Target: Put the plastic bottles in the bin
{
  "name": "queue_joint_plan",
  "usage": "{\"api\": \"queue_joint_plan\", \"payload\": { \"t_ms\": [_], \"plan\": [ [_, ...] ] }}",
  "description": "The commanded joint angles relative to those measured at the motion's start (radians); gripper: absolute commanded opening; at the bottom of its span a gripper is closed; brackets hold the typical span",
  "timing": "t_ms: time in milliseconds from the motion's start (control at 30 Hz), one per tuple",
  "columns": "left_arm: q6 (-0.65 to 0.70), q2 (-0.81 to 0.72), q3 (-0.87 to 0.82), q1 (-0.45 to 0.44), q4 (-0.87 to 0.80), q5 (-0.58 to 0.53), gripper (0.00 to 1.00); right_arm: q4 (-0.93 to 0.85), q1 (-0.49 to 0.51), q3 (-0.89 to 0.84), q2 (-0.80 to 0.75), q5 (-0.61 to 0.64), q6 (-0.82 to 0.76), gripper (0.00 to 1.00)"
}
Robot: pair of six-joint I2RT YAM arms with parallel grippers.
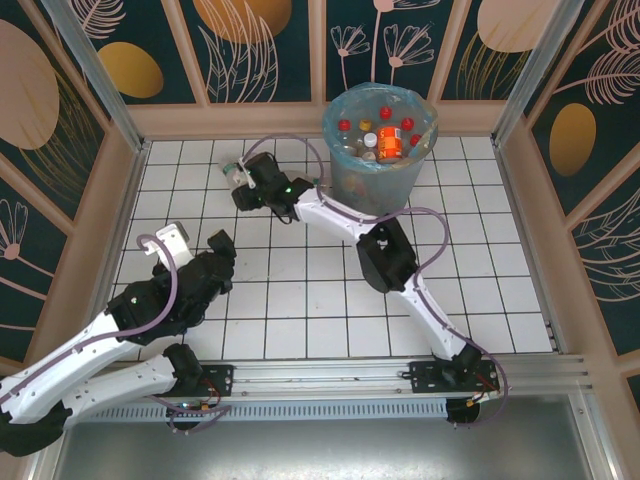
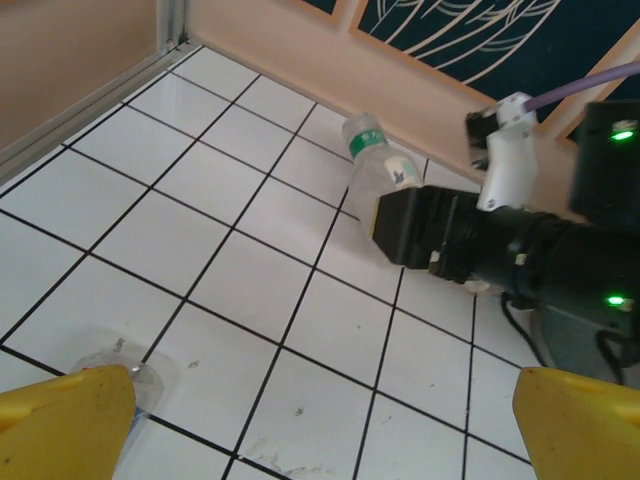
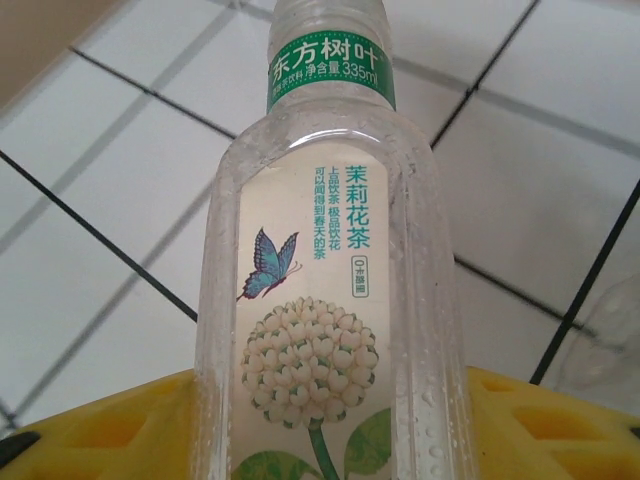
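Bottle (image 3: 330, 300) with a green neck band and a white label showing a butterfly and a flower is held up off the tiled bench (image 1: 300, 300), near the back wall and left of the bin (image 1: 375, 185). The right hand (image 1: 243, 180) reaches over it, and its yellow fingers (image 3: 120, 430) sit close on either side of the bottle's lower body. They grip it. The left hand (image 2: 320, 420) hangs above the near left tiles, well apart from the bottle, with its jaws spread wide and nothing between them. Other bottles (image 1: 390, 140) with red caps and orange labels are inside the bin.
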Motion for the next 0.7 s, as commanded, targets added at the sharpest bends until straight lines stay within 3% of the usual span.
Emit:
{"api": "queue_joint_plan", "payload": {
  "t_ms": [0, 200, 300, 467, 667],
  "plan": [
    [0.074, 0.014, 0.085, 0.008, 0.007, -0.035, 0.97, 0.024, -0.015, -0.038, -0.2, -0.005, -0.045, 0.5],
    [0.23, 0.093, 0.236, 0.008, 0.082, -0.018, 0.96, -0.011, -0.063, -0.117, -0.412, -0.005, -0.098, 0.47],
    [0.364, 0.152, 0.286, 0.008, 0.191, 0.06, 0.96, -0.059, -0.123, -0.137, -0.508, -0.036, -0.117, 0.47],
    [0.522, 0.355, 0.426, 0.008, 0.269, 0.234, 0.95, -0.158, -0.287, -0.172, -0.646, -0.071, -0.145, 0.48],
    [0.579, 0.588, 0.561, 0.007, 0.346, 0.393, 0.93, -0.291, -0.512, -0.22, -0.721, -0.174, -0.165, 0.48]
  ]
}}
